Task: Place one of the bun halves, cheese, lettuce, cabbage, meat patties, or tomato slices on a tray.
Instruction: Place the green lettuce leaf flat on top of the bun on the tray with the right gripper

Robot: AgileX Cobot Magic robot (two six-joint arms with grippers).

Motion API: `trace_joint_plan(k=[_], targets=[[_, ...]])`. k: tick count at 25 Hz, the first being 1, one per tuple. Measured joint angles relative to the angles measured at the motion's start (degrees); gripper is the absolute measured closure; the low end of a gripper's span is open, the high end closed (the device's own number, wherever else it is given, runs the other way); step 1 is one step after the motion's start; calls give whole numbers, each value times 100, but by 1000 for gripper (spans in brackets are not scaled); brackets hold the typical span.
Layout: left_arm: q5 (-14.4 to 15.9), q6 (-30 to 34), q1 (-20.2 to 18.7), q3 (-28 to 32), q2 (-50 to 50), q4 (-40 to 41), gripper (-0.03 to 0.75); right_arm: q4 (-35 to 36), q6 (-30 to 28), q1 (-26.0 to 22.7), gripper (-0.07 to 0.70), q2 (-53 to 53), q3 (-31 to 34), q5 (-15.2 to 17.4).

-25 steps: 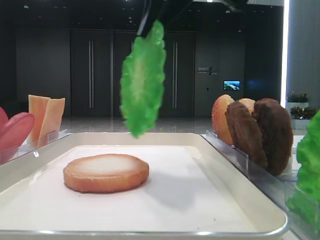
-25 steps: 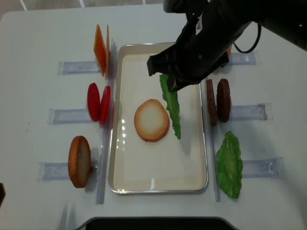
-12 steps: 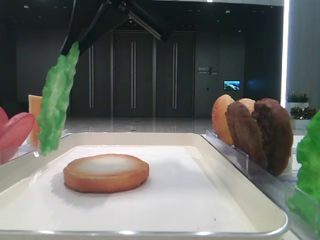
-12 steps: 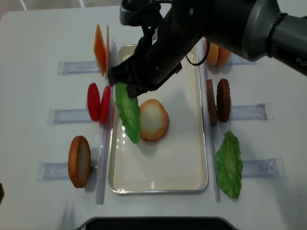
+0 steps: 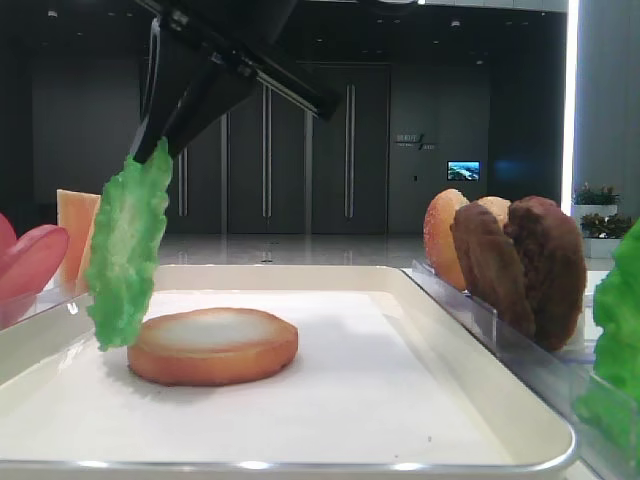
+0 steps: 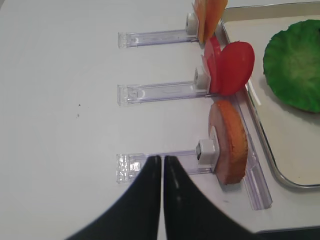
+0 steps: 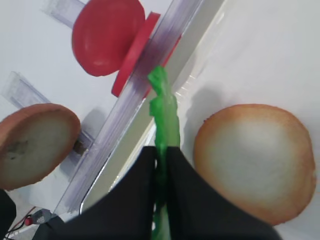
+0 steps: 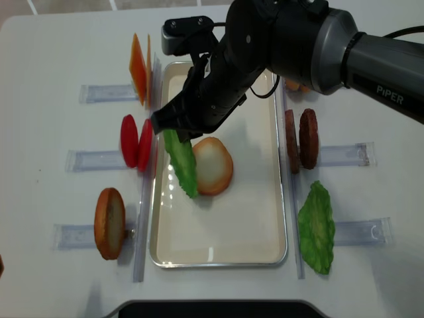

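Observation:
My right gripper (image 8: 173, 129) is shut on the top end of a bright green lettuce (image 8: 181, 162) leaf, pinched between its fingers (image 7: 145, 175). The leaf hangs down over the left part of the cream tray (image 8: 218, 253). Its lower end is at the left edge of the bun half (image 8: 213, 165) lying flat there, seen low as lettuce (image 5: 125, 250) beside bun half (image 5: 212, 345). My left gripper (image 6: 162, 159) is shut and holds nothing, over the table by a clear rack. Cabbage is out of view.
Left racks hold cheese (image 8: 139, 69), tomato slices (image 8: 136, 142) and an upright bun half (image 8: 109, 223). Right of the tray stand meat patties (image 8: 300, 139), more buns (image 5: 445, 235) and a second green leaf (image 8: 317, 228).
My right gripper carried the lettuce from the tray's right side across to its left side, then lowered it until the leaf's tip hangs at the bun's left edge.

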Motion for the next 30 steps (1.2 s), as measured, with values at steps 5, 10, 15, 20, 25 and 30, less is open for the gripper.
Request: trace_joint_plan(k=[5, 10, 15, 20, 25, 30], targets=[[0, 0, 0, 0, 0, 0, 716, -392, 0, 0, 603, 0, 0, 55], [0, 0, 0, 0, 0, 0, 716, -602, 0, -5, 603, 0, 0, 225], [0, 0, 0, 0, 0, 0, 716, -806, 0, -5, 603, 0, 0, 276], [0, 0, 0, 0, 0, 0, 716, -1041, 0, -16, 603, 0, 0, 347], [0, 0, 0, 0, 0, 0, 716, -1244, 54, -55, 554, 0, 0, 370], [0, 0, 0, 0, 0, 0, 716, -1712, 224, -55, 338, 0, 0, 372]])
